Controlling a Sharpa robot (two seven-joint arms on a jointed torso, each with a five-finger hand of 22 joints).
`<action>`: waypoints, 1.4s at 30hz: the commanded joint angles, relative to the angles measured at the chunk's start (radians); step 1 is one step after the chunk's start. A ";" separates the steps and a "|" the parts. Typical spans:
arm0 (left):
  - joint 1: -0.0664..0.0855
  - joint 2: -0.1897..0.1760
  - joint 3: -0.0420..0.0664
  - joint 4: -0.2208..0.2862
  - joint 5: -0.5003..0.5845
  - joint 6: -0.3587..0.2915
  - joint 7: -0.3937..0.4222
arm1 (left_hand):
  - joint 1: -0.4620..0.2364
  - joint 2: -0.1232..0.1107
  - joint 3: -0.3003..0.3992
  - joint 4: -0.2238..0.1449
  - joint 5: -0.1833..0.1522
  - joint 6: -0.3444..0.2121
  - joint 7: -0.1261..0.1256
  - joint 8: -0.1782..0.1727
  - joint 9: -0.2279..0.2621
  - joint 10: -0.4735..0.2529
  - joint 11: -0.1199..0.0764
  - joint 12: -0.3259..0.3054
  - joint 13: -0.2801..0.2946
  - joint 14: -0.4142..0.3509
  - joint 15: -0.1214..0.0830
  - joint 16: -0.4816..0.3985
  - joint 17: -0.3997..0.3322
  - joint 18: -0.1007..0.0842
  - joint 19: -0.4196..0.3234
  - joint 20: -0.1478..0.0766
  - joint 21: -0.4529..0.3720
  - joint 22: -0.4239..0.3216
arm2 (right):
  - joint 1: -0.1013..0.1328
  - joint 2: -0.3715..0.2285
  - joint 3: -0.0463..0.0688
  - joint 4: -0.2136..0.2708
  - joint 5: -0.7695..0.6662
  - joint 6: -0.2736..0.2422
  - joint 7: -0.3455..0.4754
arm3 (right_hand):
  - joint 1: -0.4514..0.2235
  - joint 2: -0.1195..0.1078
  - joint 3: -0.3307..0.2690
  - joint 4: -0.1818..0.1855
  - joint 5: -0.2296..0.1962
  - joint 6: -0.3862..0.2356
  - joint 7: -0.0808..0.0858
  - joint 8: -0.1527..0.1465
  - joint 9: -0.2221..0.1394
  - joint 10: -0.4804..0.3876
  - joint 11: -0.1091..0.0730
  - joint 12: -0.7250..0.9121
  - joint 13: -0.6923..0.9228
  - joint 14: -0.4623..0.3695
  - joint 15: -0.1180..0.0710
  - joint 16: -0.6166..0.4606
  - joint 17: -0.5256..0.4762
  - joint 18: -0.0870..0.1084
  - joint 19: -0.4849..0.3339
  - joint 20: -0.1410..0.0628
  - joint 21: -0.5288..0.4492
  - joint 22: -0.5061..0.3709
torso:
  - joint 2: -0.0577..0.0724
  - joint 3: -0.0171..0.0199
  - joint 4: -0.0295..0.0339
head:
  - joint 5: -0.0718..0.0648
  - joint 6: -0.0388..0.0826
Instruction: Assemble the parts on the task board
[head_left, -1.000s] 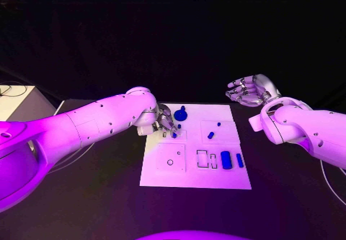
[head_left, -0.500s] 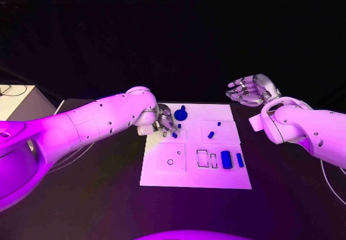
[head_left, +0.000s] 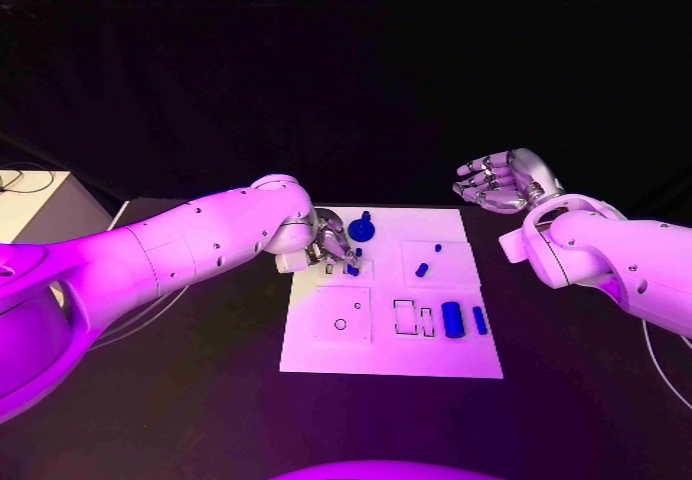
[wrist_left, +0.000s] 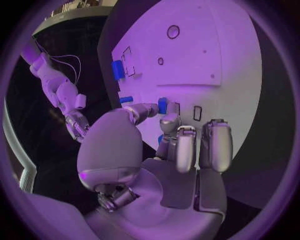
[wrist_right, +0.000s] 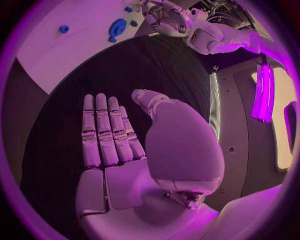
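L arm (head_left: 173, 250): smooth white shell, small dark screw dots | R arm (head_left: 620, 255): same white casing w/ screws | hands: left hand (head_left: 329, 240), right hand (head_left: 498, 180), silver, segmented fingers (wrist_right: 100, 132), rounded palm covers

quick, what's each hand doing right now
Left hand: pinching a small blue part between thumb and a finger, over the task board.
Right hand: open, fingers straight, holding nothing.

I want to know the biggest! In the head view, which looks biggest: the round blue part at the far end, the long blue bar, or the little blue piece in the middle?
1. Round blue part
2. Long blue bar, close behind
3. Little blue piece
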 joint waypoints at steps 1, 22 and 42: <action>0.000 -0.005 0.002 0.009 0.036 -0.040 0.011 | -0.010 -0.003 0.182 -0.188 0.018 0.025 -0.013 0.020 0.118 0.010 -0.002 0.007 0.005 0.106 -0.010 0.004 0.263 -0.015 0.009 -0.002 0.007 0.027 | 0.000 -0.001 0.000 0.000 -0.009 0.012 0.006 | -0.012 0.000 -0.004 -0.002 0.002 -0.002 0.008 -0.004 -0.002 -0.006 0.000 -0.004 -0.002 -0.004 0.002 -0.005 -0.001 0.004 0.000 0.009 -0.007 -0.001 | 0.000 0.0009 0.0006 | -0.001 0.002; 0.001 -0.026 0.003 0.030 -0.077 -0.083 0.007 | -0.018 -0.014 0.181 -0.207 0.072 0.045 -0.021 0.020 0.130 0.046 -0.010 0.030 0.047 0.106 -0.018 0.004 0.263 -0.017 0.016 -0.008 0.012 0.038 | -0.001 -0.013 -0.001 -0.002 -0.004 0.008 0.008 | -0.014 0.001 -0.005 -0.001 0.003 -0.003 0.009 -0.005 -0.002 -0.008 0.001 -0.004 -0.002 -0.005 0.003 -0.008 -0.003 0.004 -0.002 0.010 -0.008 -0.004 | 0.000 0.0014 0.0011 | 0.004 0.004; 0.001 -0.011 -0.003 0.019 -0.105 -0.068 0.001 | -0.020 -0.014 0.182 -0.207 0.082 0.049 -0.022 0.021 0.132 0.052 -0.012 0.034 0.055 0.106 -0.019 0.004 0.263 -0.017 0.016 -0.009 0.012 0.038 | -0.001 -0.015 -0.002 0.001 -0.005 0.008 0.007 | -0.014 0.001 -0.006 -0.002 0.003 -0.004 0.009 -0.006 -0.002 -0.009 0.001 -0.004 -0.002 -0.006 0.003 -0.009 -0.004 0.004 -0.002 0.011 -0.008 -0.006 | 0.001 -0.0022 0.0009 | 0.007 -0.003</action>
